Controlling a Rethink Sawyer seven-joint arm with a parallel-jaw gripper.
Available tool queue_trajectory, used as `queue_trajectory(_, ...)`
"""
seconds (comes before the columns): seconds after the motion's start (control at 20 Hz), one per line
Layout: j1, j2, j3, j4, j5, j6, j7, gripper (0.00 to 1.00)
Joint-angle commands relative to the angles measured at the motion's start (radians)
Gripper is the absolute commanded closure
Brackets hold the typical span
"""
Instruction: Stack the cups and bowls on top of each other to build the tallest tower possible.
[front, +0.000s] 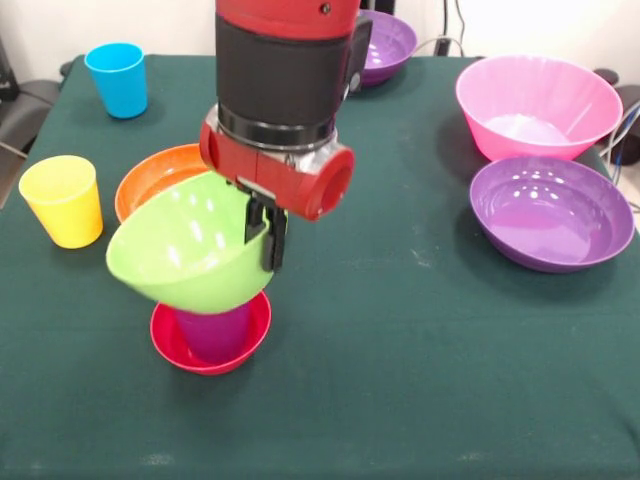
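The claw is hanging under the red and black arm, and its dark fingers are clamped on the right rim of the lime green bowl. The bowl is tilting strongly, with its opening turned up and toward the left edge of the counter, and its bottom is sitting on or just above the purple cup (I cannot tell if they are already touching). The purple cup is standing upright inside the small red bowl, near the front edge of the counter and left of its middle, so the tower is now red bowl, purple cup, and the green bowl arriving on top.

Just behind the green bowl, the wide orange bowl is lying. The yellow cup is standing near the left edge and the blue cup near the far left corner. Toward the right edge, the big pink bowl and a purple bowl are resting, and another purple bowl is at the far edge.

The risk, in my judgement, is the tilt. If the claw is letting go while the bowl is leaning like this, the round bottom is probably sliding off the narrow cup rim, and it may knock the cup over too.
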Motion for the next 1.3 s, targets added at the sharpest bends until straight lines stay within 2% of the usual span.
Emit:
queue_trajectory(0.05,-0.026,0.034,0.135,-0.068,-0.066,0.144,-0.299,1.00)
queue_trajectory(0.85,-0.036,0.005,0.149,-0.047,-0.086,0.166,-0.294,1.00)
queue_trajectory(1.3,-0.034,-0.013,0.150,-0.073,-0.090,0.230,-0.310,1.00)
